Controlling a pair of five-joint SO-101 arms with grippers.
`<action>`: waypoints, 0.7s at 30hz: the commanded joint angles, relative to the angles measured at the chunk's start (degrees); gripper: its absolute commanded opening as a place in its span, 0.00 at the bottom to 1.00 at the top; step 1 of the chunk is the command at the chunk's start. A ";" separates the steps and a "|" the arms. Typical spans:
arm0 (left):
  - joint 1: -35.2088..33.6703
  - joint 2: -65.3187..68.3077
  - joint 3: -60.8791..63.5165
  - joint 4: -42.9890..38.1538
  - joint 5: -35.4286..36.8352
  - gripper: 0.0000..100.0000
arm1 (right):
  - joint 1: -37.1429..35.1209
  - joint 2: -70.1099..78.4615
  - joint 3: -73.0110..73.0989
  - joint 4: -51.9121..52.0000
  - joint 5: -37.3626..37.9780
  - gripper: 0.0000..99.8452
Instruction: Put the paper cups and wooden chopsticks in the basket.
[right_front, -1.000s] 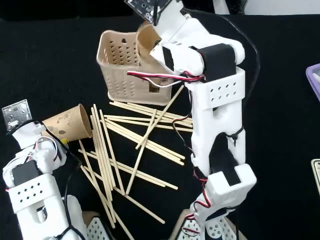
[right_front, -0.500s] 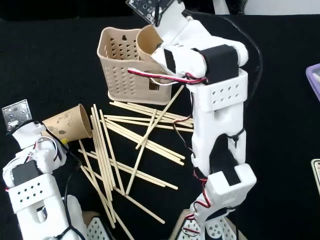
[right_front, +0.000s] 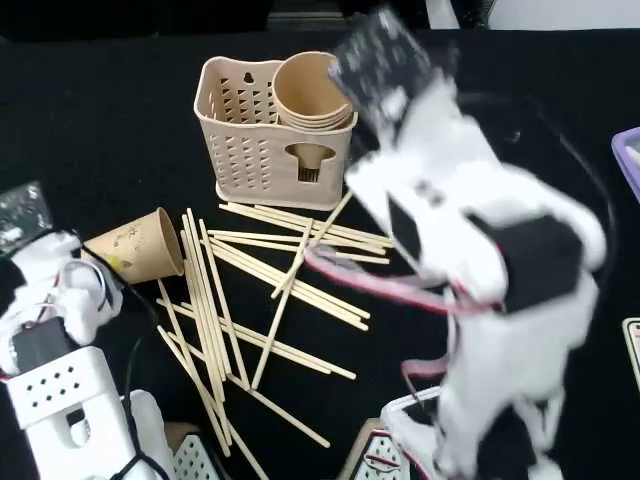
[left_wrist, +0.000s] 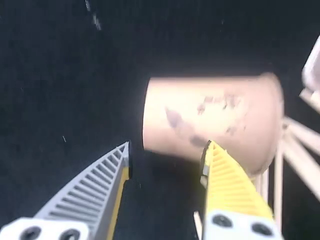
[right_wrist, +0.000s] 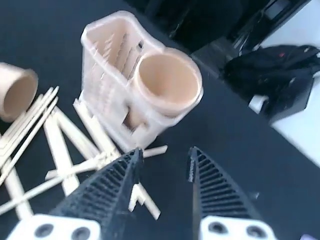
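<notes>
Fingers of the left gripper (left_wrist: 167, 146) are spread wide over a paper cup (left_wrist: 212, 120) that lies on its side on the black table (right_front: 100, 120). The yellow finger (left_wrist: 227, 185) overlaps the cup's near wall about midway along its length, while the grey finger (left_wrist: 100, 185) stands apart from the cup, past its narrow base, so only one finger lines up with the cup body. Contact between the yellow finger and the cup cannot be told. In the high view this cup (right_front: 138, 248) lies at the left of the table, base pointing left and mouth pointing right, just beside the left edge of the scattered wooden chopsticks (right_front: 270, 280). The right gripper (right_wrist: 164, 151) holds nothing; its two black fingers (right_wrist: 115, 185) stand moderately apart above the table, on the near side of the basket (right_wrist: 107, 65). Nested paper cups (right_wrist: 167, 82) stand upright, mouths up, in the right end of the basket (right_front: 250, 150), their stacked rims (right_front: 312, 90) rising above its wall. The chopsticks lie crossed in a loose pile on the table, near the basket and outside it.
</notes>
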 joint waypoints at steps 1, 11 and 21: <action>0.04 -0.26 -9.19 -0.26 -0.09 0.25 | 3.52 -13.76 20.97 -2.64 -0.44 0.15; 11.03 11.43 -19.12 2.64 -4.22 0.25 | 6.42 -36.18 76.62 -31.91 -4.40 0.15; 18.24 35.78 -32.92 7.47 -4.84 0.25 | 2.29 -40.04 95.69 -43.08 -4.57 0.15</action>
